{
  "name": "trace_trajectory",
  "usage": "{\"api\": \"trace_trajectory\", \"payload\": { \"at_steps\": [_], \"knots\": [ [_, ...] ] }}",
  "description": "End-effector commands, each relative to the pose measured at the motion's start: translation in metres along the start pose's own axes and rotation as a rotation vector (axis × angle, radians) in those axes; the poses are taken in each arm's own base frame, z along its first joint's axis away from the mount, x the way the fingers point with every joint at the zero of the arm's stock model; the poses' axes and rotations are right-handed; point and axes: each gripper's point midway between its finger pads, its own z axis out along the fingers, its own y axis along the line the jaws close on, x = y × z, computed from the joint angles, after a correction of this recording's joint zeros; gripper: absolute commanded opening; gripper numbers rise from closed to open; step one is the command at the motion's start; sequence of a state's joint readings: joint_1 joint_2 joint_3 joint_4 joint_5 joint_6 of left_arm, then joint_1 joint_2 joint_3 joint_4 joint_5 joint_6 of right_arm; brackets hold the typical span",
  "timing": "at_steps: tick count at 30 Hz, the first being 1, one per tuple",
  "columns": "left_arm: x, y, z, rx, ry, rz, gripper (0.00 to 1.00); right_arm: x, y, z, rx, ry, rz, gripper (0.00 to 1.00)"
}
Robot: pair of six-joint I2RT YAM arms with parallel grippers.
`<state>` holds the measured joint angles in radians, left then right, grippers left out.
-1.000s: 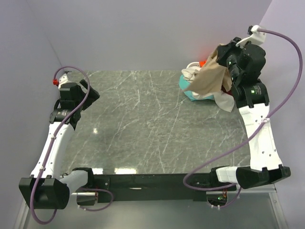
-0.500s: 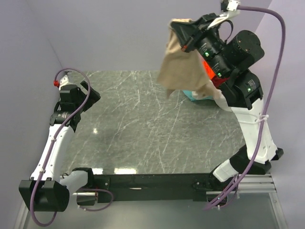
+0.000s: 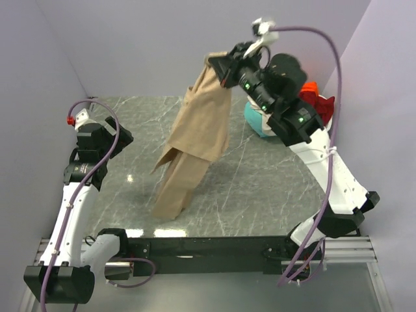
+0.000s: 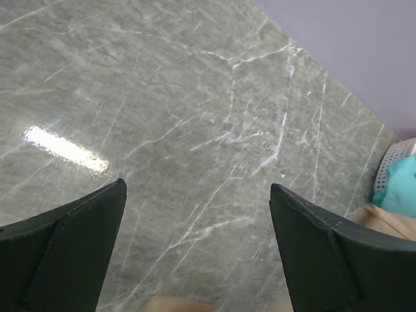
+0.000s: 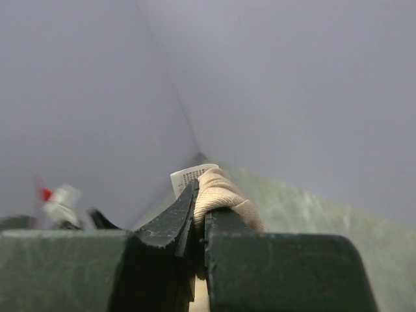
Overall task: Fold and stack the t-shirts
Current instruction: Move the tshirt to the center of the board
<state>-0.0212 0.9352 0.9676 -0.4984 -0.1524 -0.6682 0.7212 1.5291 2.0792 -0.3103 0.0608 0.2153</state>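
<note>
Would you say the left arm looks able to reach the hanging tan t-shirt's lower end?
Probably yes: the left arm has open jaws, and only bare table separates them from the lower end of the tan t-shirt.

A small white tag (image 5: 188,175) on the tan t-shirt (image 5: 224,195) is sticking up just above the clamped jaws of the right gripper (image 5: 200,209), its print showing too fine to read.

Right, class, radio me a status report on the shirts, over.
Right pincer shut on tan shirt, held high, hanging. Left pincer open, empty. Other shirts heaped far right.
</note>
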Motion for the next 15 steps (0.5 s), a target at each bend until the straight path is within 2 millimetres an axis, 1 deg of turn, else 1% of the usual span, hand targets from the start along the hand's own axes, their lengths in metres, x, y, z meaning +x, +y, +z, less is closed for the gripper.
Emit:
{"api": "trace_trajectory", "payload": {
  "at_steps": [1, 2, 3, 4, 5, 6, 7, 8, 9, 10, 11, 12, 13, 14, 15],
  "knots": [
    [0.003, 0.012, -0.003, -0.04, -0.009, 0.022, 0.98, 0.044, -0.064, -0.016, 0.245, 0.067, 0.009, 0.0],
    [0.007, 0.015, -0.002, -0.049, 0.0, 0.026, 0.97, 0.066, -0.082, -0.022, 0.296, 0.112, 0.02, 0.0],
    [0.01, 0.017, -0.001, -0.053, 0.006, 0.028, 0.97, 0.09, -0.097, -0.03, 0.349, 0.168, 0.067, 0.0],
    [0.014, 0.021, 0.0, -0.065, 0.018, 0.027, 0.97, 0.131, -0.118, -0.046, 0.405, 0.258, 0.089, 0.07],
    [0.02, 0.024, 0.003, -0.077, 0.033, 0.028, 0.97, 0.15, -0.147, -0.061, 0.495, 0.301, 0.138, 0.15],
    [0.023, 0.026, 0.004, -0.082, 0.043, 0.026, 0.97, 0.165, -0.158, -0.074, 0.531, 0.336, 0.149, 0.39],
    [0.028, 0.028, 0.005, -0.091, 0.062, 0.029, 0.96, 0.201, -0.175, -0.09, 0.576, 0.422, 0.144, 0.52],
    [0.036, 0.032, 0.009, -0.103, 0.087, 0.024, 0.96, 0.216, -0.184, -0.102, 0.601, 0.478, 0.107, 0.62],
    [0.04, 0.034, 0.01, -0.11, 0.101, 0.02, 0.96, 0.23, -0.191, -0.11, 0.628, 0.524, 0.078, 0.71],
    [0.045, 0.035, 0.012, -0.116, 0.117, 0.015, 0.96, 0.245, -0.194, -0.118, 0.635, 0.573, 0.055, 0.74],
    [0.055, 0.038, 0.016, -0.125, 0.15, 0.01, 0.95, 0.255, -0.191, -0.121, 0.619, 0.618, 0.032, 0.76],
    [0.06, 0.039, 0.019, -0.126, 0.171, 0.005, 0.95, 0.262, -0.19, -0.122, 0.604, 0.642, 0.027, 0.77],
    [0.064, 0.039, 0.021, -0.128, 0.189, 0.002, 0.94, 0.27, -0.185, -0.12, 0.569, 0.662, 0.029, 0.77],
    [0.074, 0.041, 0.024, -0.132, 0.228, -0.004, 0.94, 0.275, -0.167, -0.111, 0.462, 0.677, 0.042, 0.77],
    [0.079, 0.041, 0.025, -0.134, 0.247, -0.008, 0.94, 0.282, -0.16, -0.106, 0.415, 0.69, 0.044, 0.77]
  ]
}}
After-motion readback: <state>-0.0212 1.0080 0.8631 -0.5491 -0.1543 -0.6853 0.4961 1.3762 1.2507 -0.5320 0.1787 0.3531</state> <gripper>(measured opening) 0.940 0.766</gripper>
